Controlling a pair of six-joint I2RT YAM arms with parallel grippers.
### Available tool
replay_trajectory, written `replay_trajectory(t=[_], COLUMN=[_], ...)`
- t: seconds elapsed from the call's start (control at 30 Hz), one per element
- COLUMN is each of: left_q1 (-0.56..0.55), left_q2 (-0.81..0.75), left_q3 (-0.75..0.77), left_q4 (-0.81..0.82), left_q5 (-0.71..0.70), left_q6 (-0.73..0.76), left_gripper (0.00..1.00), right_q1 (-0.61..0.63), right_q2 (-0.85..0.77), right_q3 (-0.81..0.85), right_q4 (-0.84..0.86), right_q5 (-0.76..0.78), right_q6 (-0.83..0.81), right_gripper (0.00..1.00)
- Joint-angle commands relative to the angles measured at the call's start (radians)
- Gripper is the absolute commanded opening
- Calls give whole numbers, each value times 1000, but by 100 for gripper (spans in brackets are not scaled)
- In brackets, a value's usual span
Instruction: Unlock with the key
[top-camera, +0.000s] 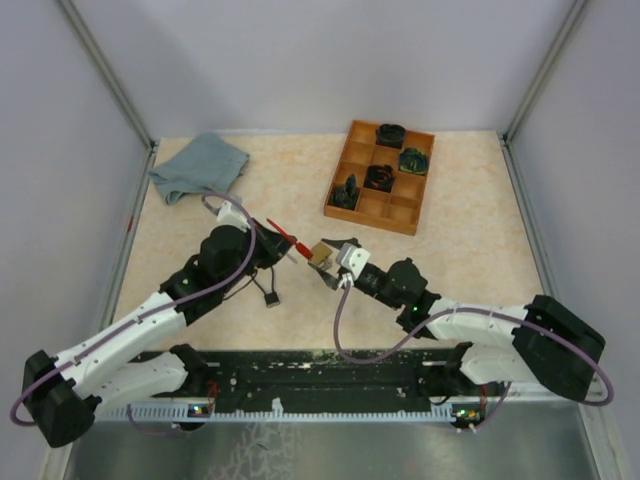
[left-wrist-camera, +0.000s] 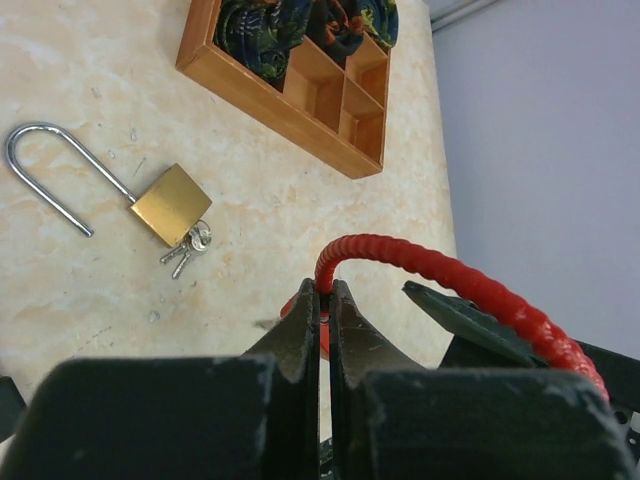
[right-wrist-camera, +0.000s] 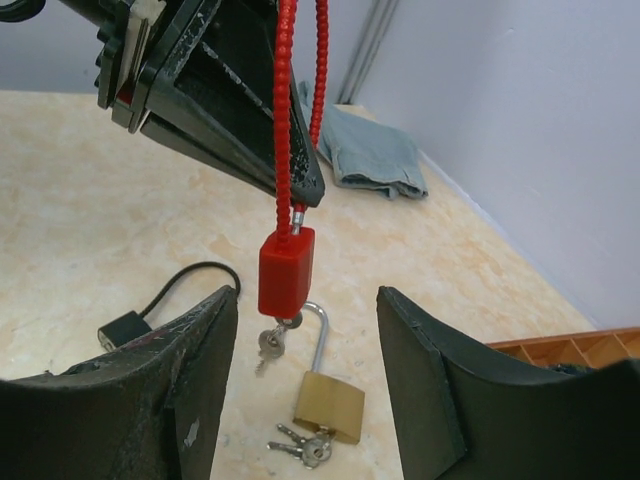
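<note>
**Red cable lock held up for its key**

Gripping the ribbed red loop of the cable lock (right-wrist-camera: 286, 270) in the clenched left claw (left-wrist-camera: 325, 295), with the lock body dangling clear above the bench (right-wrist-camera: 90, 190). Judged a presenting hold: leaves the key (right-wrist-camera: 268, 345) under the body free to reach and turn. Seemingly seated in the keyhole, though hard to confirm. Poised just below, released, the right claw (right-wrist-camera: 306, 292), spread either side of body and key, touching neither. Lying beneath on the bench, a brass padlock (right-wrist-camera: 328, 405) with its own keys (right-wrist-camera: 300, 448). Well apart, a wooden tray (top-camera: 339, 168) and a cloth (top-camera: 198, 165). Unlocking not yet done.
</note>
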Motion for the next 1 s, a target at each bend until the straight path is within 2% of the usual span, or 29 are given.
replay_trajectory(t=[0.0, 0.2, 0.33, 0.37, 0.47, 0.6, 0.83, 0.97], left_q1=[-11, -16, -21, -23, -33, -71, -230, -263], left_q2=[-1, 3, 4, 5, 16, 44, 91, 90], left_q3=[23, 12, 9, 8, 11, 40, 155, 187], left_q4=[7, 18, 20, 22, 21, 15, -61, -100], left_q5=[-29, -18, -15, -15, -23, -69, -309, -404], left_q6=[-46, -66, -71, -70, -56, -3, 157, 194], left_gripper=[0, 0, 0, 0, 0, 0, 0, 0], right_q1=[17, 24, 27, 28, 27, 28, 27, 27], right_q2=[61, 156, 189, 194, 198, 186, 208, 216], right_q3=[66, 93, 112, 118, 135, 193, 364, 395], right_q4=[110, 164, 166, 159, 130, -17, -460, -589], right_q5=[7, 11, 25, 29, 37, 36, 26, 38], right_q6=[-23, -14, -10, -11, -5, 20, 76, 118], right_gripper=[57, 55, 49, 45, 25, 0, 0, 0])
